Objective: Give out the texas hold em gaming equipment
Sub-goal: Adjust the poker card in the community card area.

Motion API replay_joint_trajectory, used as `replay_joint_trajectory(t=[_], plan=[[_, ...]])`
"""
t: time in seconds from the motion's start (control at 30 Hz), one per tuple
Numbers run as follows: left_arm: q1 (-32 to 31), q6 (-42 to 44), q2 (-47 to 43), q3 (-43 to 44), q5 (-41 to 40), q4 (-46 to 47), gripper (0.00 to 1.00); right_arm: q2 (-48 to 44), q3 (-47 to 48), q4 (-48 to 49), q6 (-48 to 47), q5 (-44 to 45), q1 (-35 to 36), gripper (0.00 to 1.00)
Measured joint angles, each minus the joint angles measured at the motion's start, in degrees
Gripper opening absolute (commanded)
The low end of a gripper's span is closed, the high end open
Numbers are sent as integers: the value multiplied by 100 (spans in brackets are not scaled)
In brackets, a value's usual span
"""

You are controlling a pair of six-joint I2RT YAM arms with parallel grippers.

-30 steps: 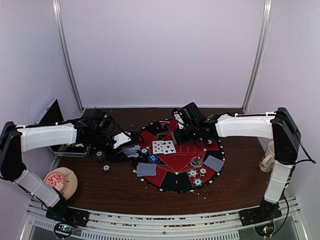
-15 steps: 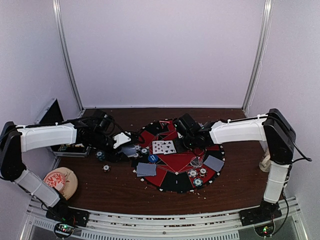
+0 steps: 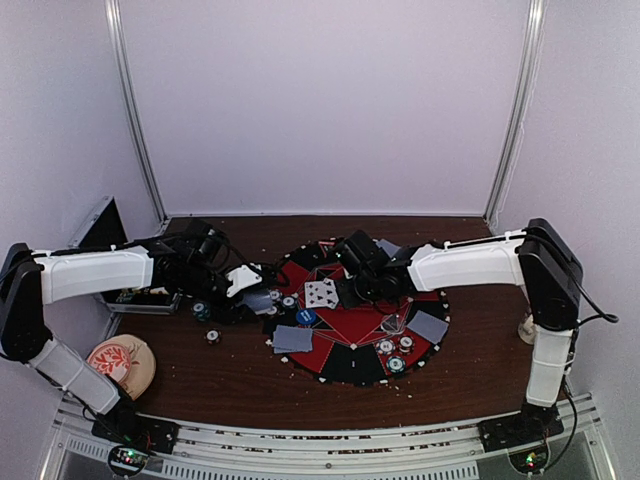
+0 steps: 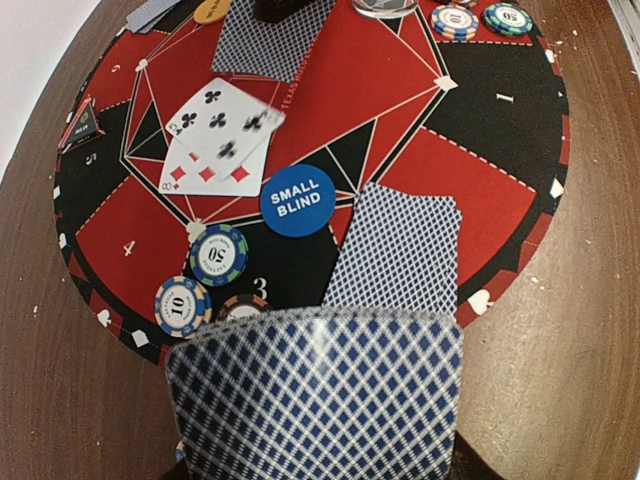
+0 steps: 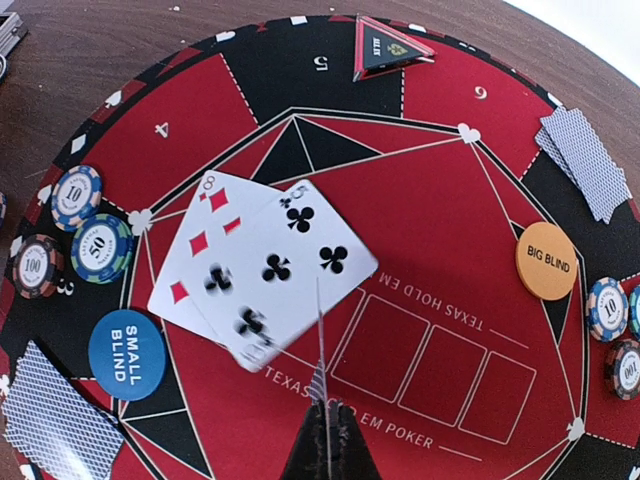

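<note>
My left gripper is shut on a deck of blue-diamond-backed playing cards at the left rim of the round red-and-black mat. The deck hides its fingers in the left wrist view. My right gripper is shut on a single card seen edge-on, low over the mat's centre. Just left of it lie two face-up cards. A blue SMALL BLIND disc, an orange BIG BLIND disc, poker chips and face-down cards rest on the mat.
A metal case stands open at the far left. A flowered dish sits at the near left and a mug at the right edge. A triangular marker lies at the mat's far rim. Loose chips lie off the mat.
My right arm has swung left across the back of the mat with its card, ending beside the face-up cards. The left arm and its deck have stayed put.
</note>
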Motion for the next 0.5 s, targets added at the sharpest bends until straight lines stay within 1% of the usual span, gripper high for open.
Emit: replay_joint_trajectory(t=[0.3, 0.5], plan=[[0, 0, 0, 0, 0, 0, 54, 57, 260, -17, -20, 26, 46, 0], [0, 0, 0, 0, -2, 2, 54, 87, 271, -15, -20, 114, 61, 0]])
